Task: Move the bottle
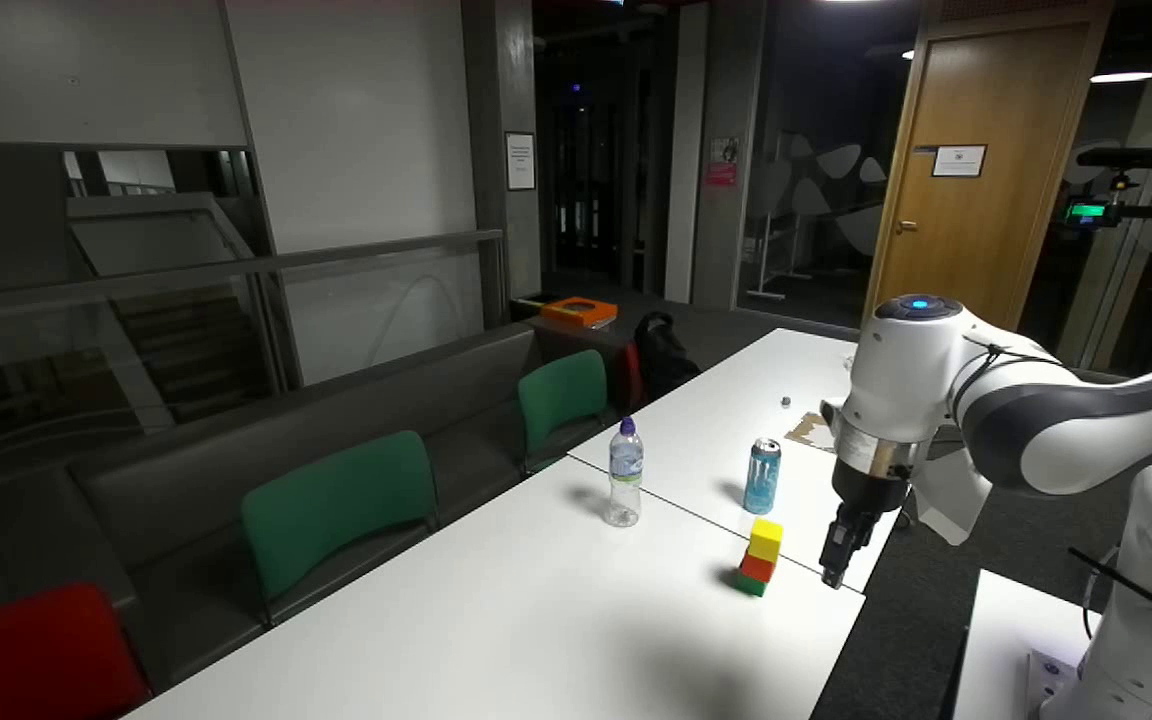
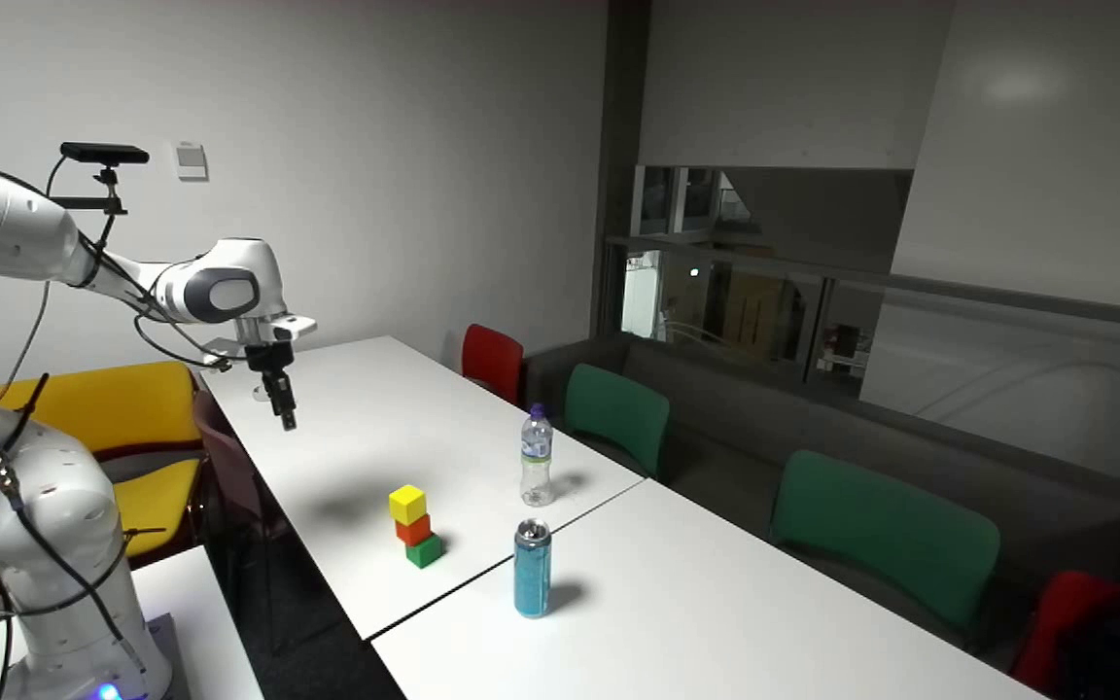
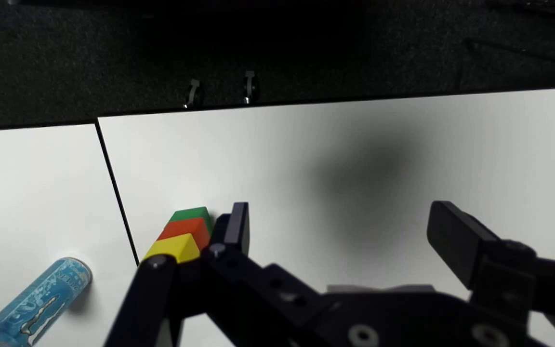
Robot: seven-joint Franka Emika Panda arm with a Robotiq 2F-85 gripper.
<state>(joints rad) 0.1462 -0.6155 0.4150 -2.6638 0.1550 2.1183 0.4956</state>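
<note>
Wide-gaping end effector [image 3: 340, 217] hangs nearest; left of the can [image 1: 762, 480] in an exterior view stands a clear, purple-capped, green-banded bottle [image 1: 625, 475].

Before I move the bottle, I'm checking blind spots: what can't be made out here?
Bottle: outside the wrist view; its label too small to read in both exterior views.
Yellow block: partly hidden by the gripper in the wrist view.
Can: top cut off by the wrist view's bottom edge.

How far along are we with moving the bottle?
Done: nothing I can confirm; the bottle stands upright on the table. In hand: nothing; the tool hangs open and empty, away from the bottle. Left: likely the reach, grasp and move.
</note>
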